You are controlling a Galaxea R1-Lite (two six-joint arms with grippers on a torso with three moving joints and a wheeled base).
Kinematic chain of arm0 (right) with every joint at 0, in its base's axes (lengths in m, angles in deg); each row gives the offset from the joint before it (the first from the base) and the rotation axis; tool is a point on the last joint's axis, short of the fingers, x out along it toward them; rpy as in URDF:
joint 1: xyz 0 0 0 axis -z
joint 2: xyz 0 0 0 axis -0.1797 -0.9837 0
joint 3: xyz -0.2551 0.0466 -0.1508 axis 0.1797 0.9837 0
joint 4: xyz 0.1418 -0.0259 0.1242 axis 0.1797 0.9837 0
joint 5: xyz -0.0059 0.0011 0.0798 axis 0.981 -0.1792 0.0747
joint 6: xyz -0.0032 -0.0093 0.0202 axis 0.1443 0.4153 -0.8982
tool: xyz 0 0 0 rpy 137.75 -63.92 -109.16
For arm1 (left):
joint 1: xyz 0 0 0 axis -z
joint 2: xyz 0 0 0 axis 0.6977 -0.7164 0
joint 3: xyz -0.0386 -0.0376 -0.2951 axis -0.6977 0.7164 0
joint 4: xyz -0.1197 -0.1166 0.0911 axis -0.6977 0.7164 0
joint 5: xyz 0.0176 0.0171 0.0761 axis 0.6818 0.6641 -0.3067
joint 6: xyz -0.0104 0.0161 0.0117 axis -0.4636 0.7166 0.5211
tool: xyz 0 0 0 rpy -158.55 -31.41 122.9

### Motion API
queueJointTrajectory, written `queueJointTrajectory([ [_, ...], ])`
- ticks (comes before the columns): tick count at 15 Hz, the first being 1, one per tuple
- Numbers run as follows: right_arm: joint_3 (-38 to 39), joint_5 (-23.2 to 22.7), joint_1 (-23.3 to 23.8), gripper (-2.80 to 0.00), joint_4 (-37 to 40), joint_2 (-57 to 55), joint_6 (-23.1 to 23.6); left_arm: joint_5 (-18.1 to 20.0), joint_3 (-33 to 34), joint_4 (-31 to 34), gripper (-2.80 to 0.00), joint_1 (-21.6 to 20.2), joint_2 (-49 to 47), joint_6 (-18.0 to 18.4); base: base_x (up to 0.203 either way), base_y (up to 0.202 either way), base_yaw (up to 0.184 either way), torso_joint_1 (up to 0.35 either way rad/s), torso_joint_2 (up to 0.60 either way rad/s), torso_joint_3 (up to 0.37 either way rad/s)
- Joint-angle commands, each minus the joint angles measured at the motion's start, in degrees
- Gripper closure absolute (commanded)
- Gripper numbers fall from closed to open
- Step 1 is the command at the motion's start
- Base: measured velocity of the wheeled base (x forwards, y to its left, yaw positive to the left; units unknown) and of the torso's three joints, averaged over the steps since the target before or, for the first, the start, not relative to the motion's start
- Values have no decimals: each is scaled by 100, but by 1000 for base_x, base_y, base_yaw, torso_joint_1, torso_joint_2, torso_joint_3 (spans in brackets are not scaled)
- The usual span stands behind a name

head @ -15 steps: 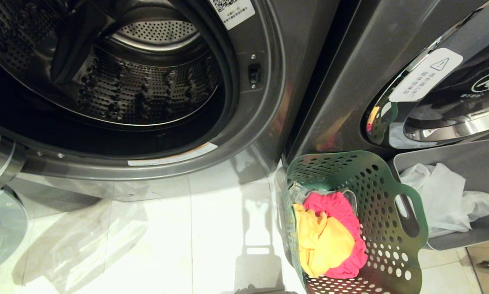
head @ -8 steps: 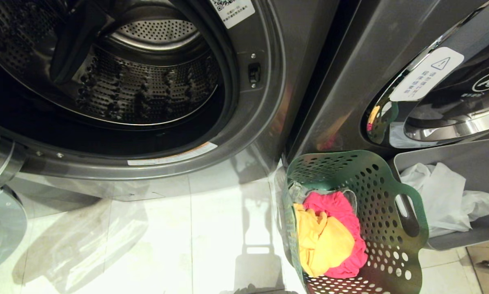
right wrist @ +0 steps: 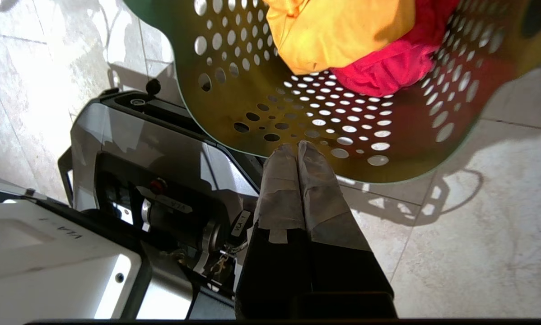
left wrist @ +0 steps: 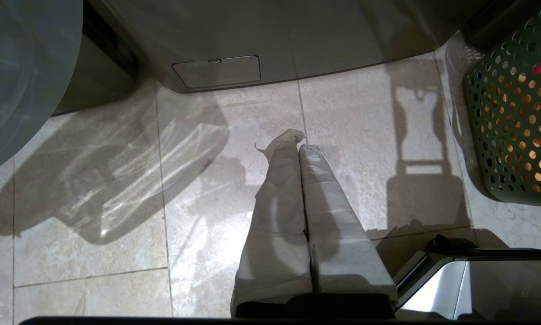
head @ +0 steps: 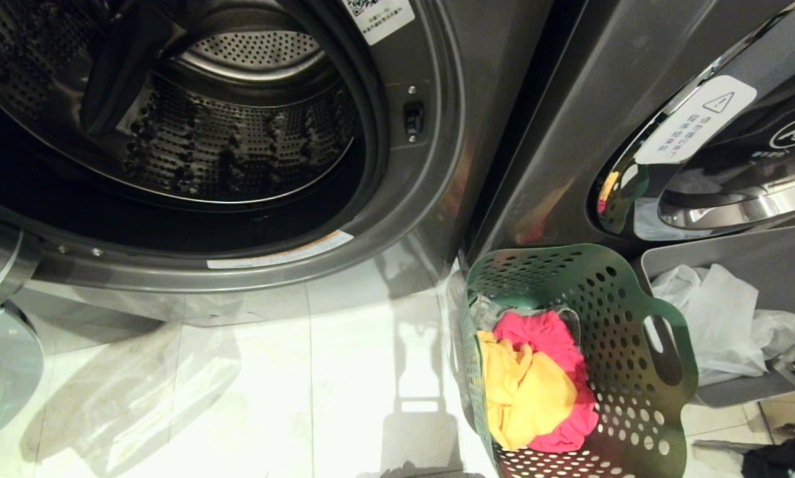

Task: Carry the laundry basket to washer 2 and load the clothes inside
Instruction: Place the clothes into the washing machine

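Now right gripper [right wrist: 297,149], pinched closed, hovers beside laundry basket [right wrist: 234,90] rim.

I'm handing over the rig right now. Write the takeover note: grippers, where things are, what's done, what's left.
Left gripper: shut, empty, parked over the floor tiles.
Right gripper: shut, empty, at the near rim of the basket.
Basket stands on the floor right of the open washer, in front of the closed washer; yellow cloth and pink cloth lie inside it.
Drum shows no clothes.
Grey bin with white cloth sits beside the basket.
Done: basket delivered, door open.
Left: load both clothes.
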Motion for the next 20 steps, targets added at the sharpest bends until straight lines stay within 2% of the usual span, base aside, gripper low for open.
queueJointTrajectory([
  [1,405,-6,-73,0,-811,-1269,7,-6,0,-2,0,2,2,0,0,0,0,0,0,0],
  [5,619,0,-87,0,-2074,-3021,-25,3,0,3,0,2,2,-1,0,0,0,0,0,0],
  [8,634,45,-216,0,-3620,-4461,-23,3,0,6,0,2,2,1,0,0,0,0,0,0],
  [13,338,655,-663,0,-6250,-6471,-22,-6,9,-2,0,-6,2,2,0,0,0,0,0,0],
  [17,-525,842,-841,0,-6549,-6941,-159,-6,9,-2,0,2,2,9,0,0,0,0,0,0],
  [20,-1118,907,-884,0,-5925,-6929,-217,0,9,7,0,-1,2,9,0,0,0,0,0,0],
])
